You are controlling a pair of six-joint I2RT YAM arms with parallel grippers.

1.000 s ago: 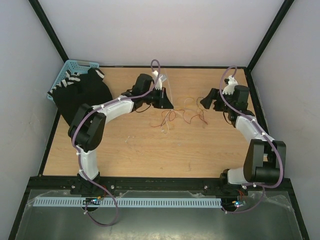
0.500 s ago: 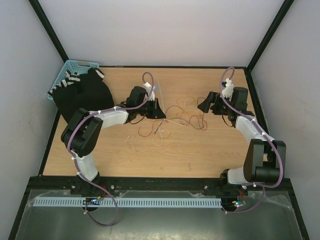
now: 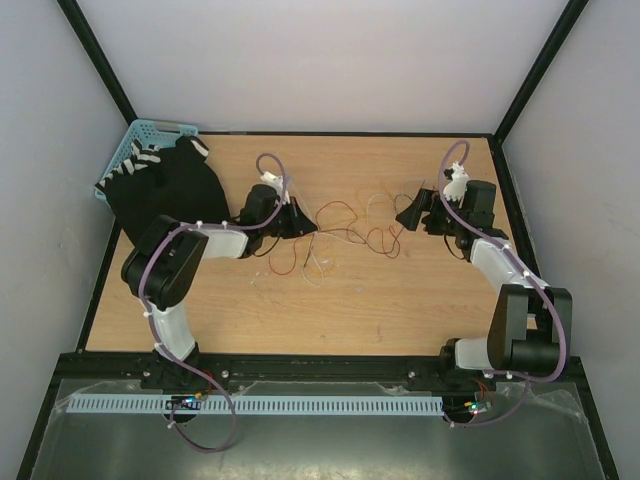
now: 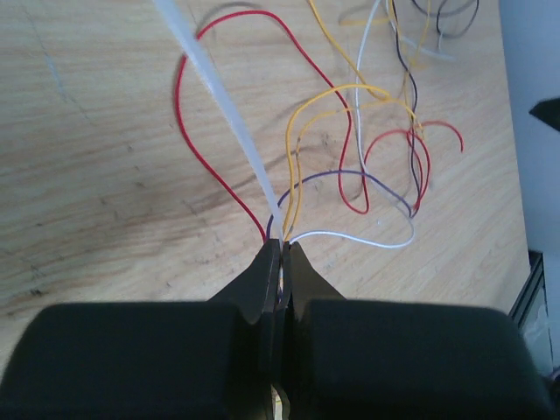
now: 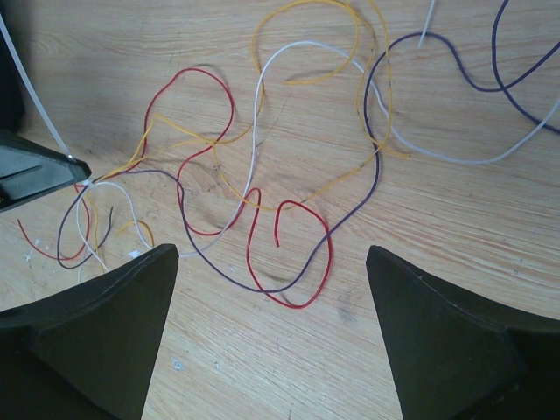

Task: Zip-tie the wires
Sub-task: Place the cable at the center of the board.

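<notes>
Left wrist view gives me the left gripper point(image 4: 282, 245) pinched fully together at bottom centre on the zip tie point(image 4: 220, 105), which slants to the upper left; several of the wires point(image 4: 293, 184) run into the same pinch. On my right wrist view, the right gripper point(image 5: 271, 254) stands wide apart, holding nothing, over the loops spread across mid-frame on the table point(image 3: 300, 310).

So the wires point(image 3: 352, 228) are sprawled mid-counter point(image 3: 400, 300) in red and orange loops — left hand point(image 3: 302, 226) right at the tangle's left end, right hand point(image 3: 404, 214) just off its right. Black cloth point(image 3: 170, 185) draped by a blue basket point(image 3: 140, 135), far-left corner.
</notes>
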